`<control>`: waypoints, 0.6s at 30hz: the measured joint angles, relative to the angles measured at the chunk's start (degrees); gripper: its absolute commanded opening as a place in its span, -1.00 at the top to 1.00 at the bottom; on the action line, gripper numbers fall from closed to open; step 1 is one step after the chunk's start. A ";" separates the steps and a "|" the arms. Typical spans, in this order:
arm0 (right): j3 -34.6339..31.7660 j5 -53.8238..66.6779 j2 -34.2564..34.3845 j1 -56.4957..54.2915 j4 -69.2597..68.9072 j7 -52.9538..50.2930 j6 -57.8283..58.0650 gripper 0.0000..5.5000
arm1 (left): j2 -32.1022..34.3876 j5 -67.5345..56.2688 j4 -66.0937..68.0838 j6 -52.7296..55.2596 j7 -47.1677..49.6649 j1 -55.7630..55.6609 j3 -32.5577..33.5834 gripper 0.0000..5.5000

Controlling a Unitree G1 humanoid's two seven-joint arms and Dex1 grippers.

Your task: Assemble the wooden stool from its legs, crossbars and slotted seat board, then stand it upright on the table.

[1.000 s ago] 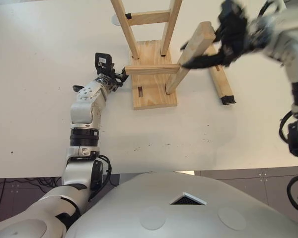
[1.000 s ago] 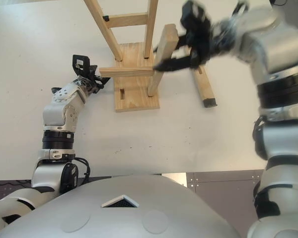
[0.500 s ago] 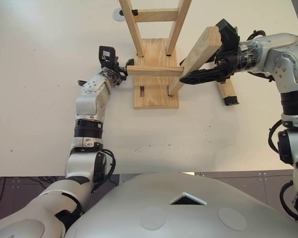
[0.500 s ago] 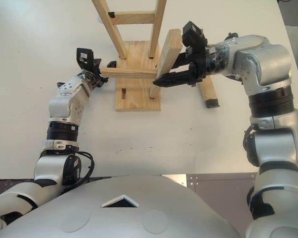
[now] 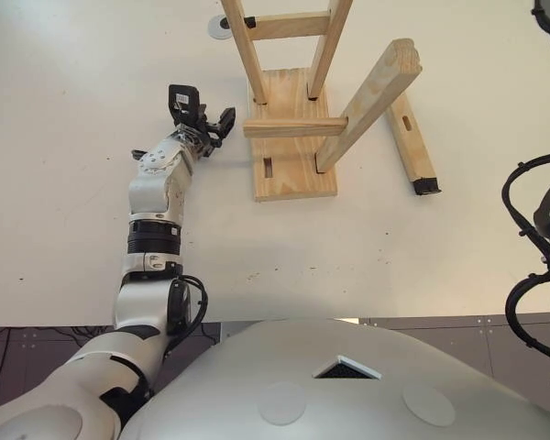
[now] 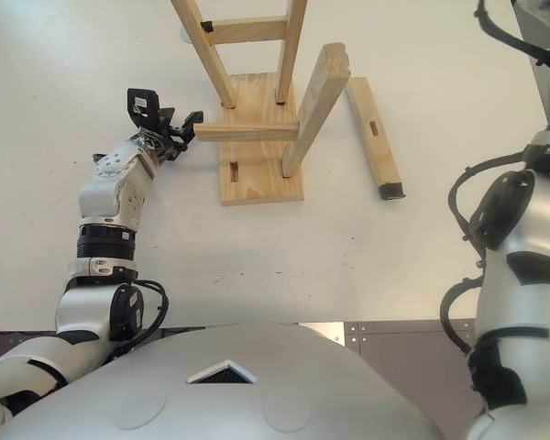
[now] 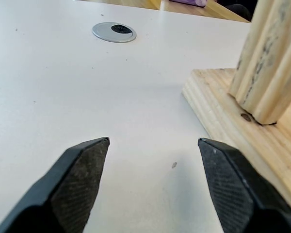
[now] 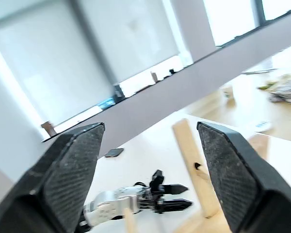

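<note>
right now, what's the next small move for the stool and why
Probably lower the right gripper, its fingers open and raised above the table, to the loose leg lying flat beside the seat board. Three legs stand in the board, one slot is empty, and the crossbar has a free end near the open left gripper.

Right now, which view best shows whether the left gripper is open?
The left wrist view: the left gripper is open, fingertips clearly apart over the table. Both eye views show it small; the right wrist view, far off.
</note>
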 measured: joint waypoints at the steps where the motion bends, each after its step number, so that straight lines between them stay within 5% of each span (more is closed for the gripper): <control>1: 0.44 -2.75 -0.03 1.57 -0.82 -3.55 -2.12 -0.35 | 0.01 -0.02 -0.56 0.02 0.05 0.51 0.03 -0.22; 8: 11.18 -20.95 0.18 33.38 -28.74 -23.80 -9.63 -0.79 | 2.75 -0.51 -7.48 1.67 1.22 4.20 3.83 -0.22; 18: 11.97 -26.77 2.06 46.90 -37.59 -32.59 -8.01 -0.72 | 4.44 -0.62 -12.82 4.03 1.92 5.77 5.58 -0.22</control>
